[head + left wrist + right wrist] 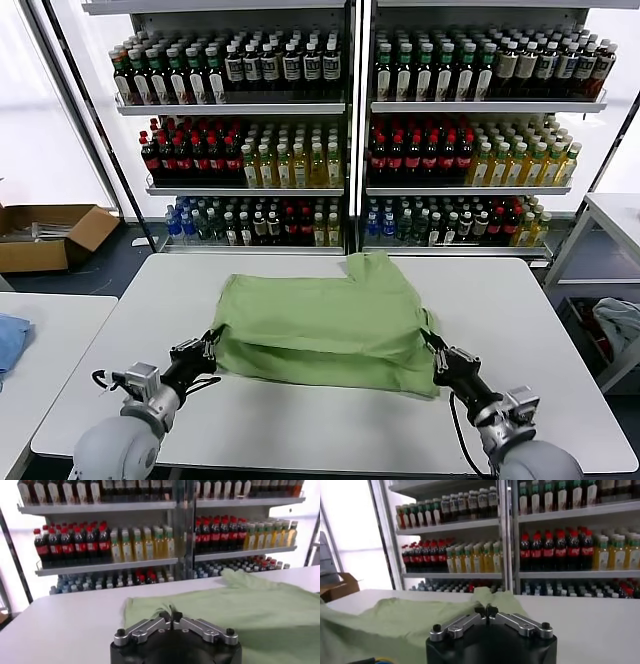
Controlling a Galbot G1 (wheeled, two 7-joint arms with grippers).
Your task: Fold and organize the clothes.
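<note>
One light green shirt (320,320) lies folded over on the white table (300,425), with a sleeve or collar part pointing toward the shelves. My left gripper (213,338) sits at its near left corner, and its fingertips are pressed together on a pinch of fabric (171,616). My right gripper (432,348) is at the near right corner, jaws almost touching with the shirt's edge between them (488,611). In the left wrist view the shirt (250,605) spreads away flat beyond the fingers. In the right wrist view the shirt (395,622) shows the same way.
Shelves of bottled drinks (300,130) stand behind the table. A cardboard box (50,235) is on the floor at the left. A blue cloth (8,340) lies on a side table at the left. A pale cloth (620,325) sits at the right, near another table (615,215).
</note>
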